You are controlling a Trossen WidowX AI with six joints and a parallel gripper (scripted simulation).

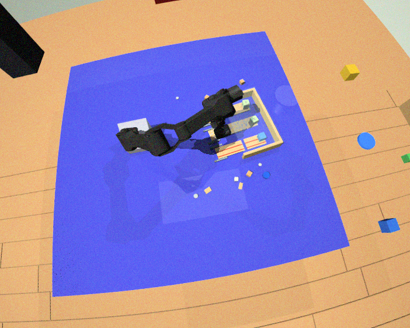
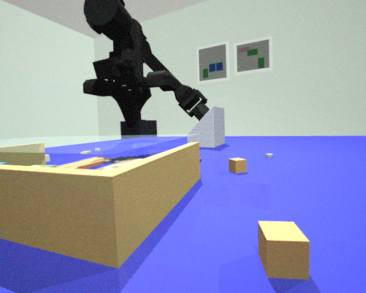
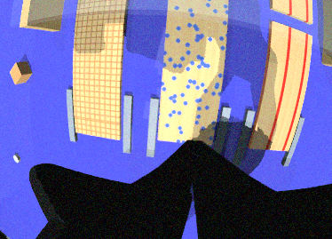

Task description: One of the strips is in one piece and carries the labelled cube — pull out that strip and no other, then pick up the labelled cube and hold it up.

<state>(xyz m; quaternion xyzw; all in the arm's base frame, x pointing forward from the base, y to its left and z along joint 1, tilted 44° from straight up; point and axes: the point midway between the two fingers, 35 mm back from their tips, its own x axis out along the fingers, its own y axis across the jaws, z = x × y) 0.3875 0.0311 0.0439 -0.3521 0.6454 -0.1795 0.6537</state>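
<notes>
Gripper: I find the black parallel-jaw gripper (image 3: 191,183) clenched on nothing, low over the near ends of the strips.
Dotted strip: tan blue-speckled strip (image 3: 193,51), whole (as far as I see), directly ahead.
Neighbours: checkered tan strip (image 3: 99,78) and red-lined tan strip (image 3: 288,78), each split.
Cubes: one pale green cube (image 1: 254,120) on the dotted strip's far end; label unreadable.
Enclosure: tan wooden frame (image 1: 274,129) around the far ends.
</notes>
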